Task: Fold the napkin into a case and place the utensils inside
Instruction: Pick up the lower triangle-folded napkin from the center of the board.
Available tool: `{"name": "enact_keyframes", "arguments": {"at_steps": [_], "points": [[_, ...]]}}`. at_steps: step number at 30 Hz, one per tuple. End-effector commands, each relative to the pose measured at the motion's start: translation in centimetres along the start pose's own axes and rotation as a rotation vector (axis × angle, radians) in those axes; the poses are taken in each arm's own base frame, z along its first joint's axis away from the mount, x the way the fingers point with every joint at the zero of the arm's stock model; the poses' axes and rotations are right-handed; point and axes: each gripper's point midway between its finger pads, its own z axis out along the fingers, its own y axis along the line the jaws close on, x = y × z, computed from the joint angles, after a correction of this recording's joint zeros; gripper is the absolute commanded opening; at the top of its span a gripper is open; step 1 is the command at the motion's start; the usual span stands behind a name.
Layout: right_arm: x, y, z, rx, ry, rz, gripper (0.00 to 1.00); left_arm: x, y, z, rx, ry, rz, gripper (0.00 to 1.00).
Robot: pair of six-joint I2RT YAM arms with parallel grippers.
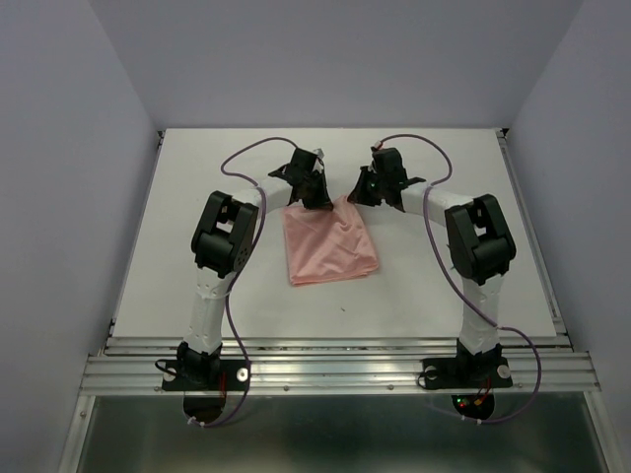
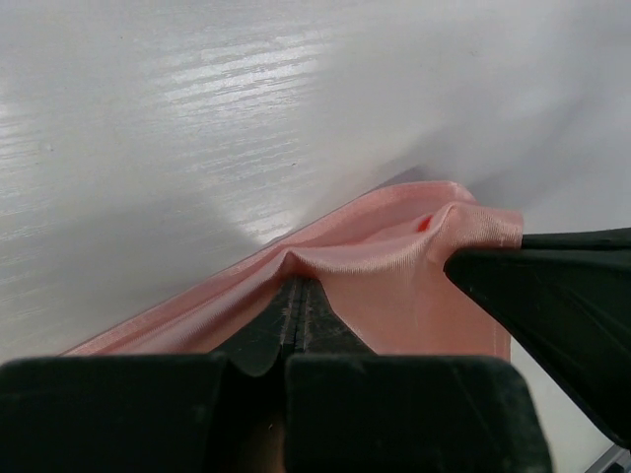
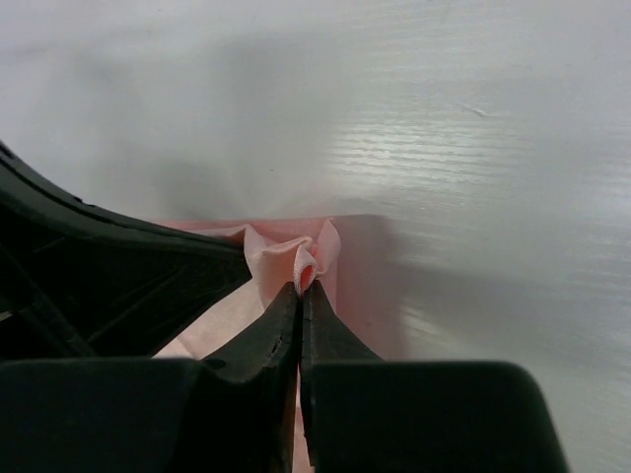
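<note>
The salmon-pink napkin (image 1: 329,246) lies as a roughly square, creased sheet in the middle of the white table. My left gripper (image 1: 315,200) is shut on its far edge; in the left wrist view the cloth (image 2: 394,286) bunches up at the closed tips (image 2: 299,281). My right gripper (image 1: 361,196) is shut on the far right corner; in the right wrist view a small fold of cloth (image 3: 296,251) sticks out of the closed tips (image 3: 302,286). No utensils are in view.
The white table (image 1: 197,197) has a metal rail along its front edge (image 1: 335,345). Purple cables (image 1: 242,158) loop over the far table beside both arms. Grey walls stand on the left, right and back.
</note>
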Motion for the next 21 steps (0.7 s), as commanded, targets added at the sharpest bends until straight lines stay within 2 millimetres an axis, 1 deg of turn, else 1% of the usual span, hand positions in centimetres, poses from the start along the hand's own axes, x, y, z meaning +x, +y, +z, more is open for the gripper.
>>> {"name": "enact_keyframes", "arguments": {"at_steps": [1, 3, 4, 5, 6, 7, 8, 9, 11, 14, 15, 16, 17, 21], "points": [[-1.9, 3.6, -1.7, -0.072, -0.078, -0.029, 0.01, 2.6, 1.5, 0.9, -0.028, 0.066, 0.012, 0.0], [-1.5, 4.5, -1.8, -0.085, -0.076, -0.04, 0.01, 2.6, 1.6, 1.0, -0.028, 0.067, 0.012, 0.0], [-1.7, 4.7, -1.9, -0.087, -0.08, -0.041, 0.01, 2.7, 1.6, 1.0, -0.026, 0.068, 0.013, 0.0], [-1.4, 5.1, -1.8, -0.091, -0.075, -0.046, 0.01, 2.8, 1.6, 1.0, -0.027, 0.07, 0.012, 0.0], [-1.4, 5.7, -1.7, -0.098, -0.073, -0.052, 0.01, 2.8, 1.6, 1.0, -0.027, 0.07, 0.012, 0.0], [-1.3, 5.7, -1.7, -0.094, -0.069, -0.052, 0.01, 2.8, 1.6, 1.1, -0.026, 0.07, 0.012, 0.0], [-1.2, 6.2, -1.6, -0.099, -0.068, -0.056, 0.01, 2.8, 1.6, 1.0, -0.024, 0.071, 0.012, 0.0], [-1.3, 6.2, -1.5, -0.096, -0.07, -0.054, 0.01, 2.9, 1.6, 1.0, -0.023, 0.072, 0.012, 0.0], [-0.3, 6.8, -1.1, -0.087, -0.053, -0.06, 0.01, 3.0, 1.7, 1.1, -0.025, 0.075, 0.011, 0.0], [-0.1, 6.9, -0.8, -0.078, -0.053, -0.059, 0.01, 3.1, 1.7, 1.0, -0.024, 0.073, 0.01, 0.0], [0.4, 7.2, -0.8, -0.079, -0.045, -0.058, 0.01, 3.2, 1.8, 1.0, -0.025, 0.075, 0.01, 0.0], [0.2, 7.3, -0.8, -0.08, -0.052, -0.056, 0.01, 3.2, 1.8, 1.0, -0.023, 0.074, 0.009, 0.0], [0.6, 7.6, -0.7, -0.079, -0.048, -0.058, 0.01, 3.2, 1.9, 1.0, -0.025, 0.076, 0.005, 0.0], [0.6, 6.9, -0.3, -0.046, -0.054, -0.029, 0.01, 3.4, 1.9, 1.0, -0.022, 0.077, -0.001, 0.0]]}}
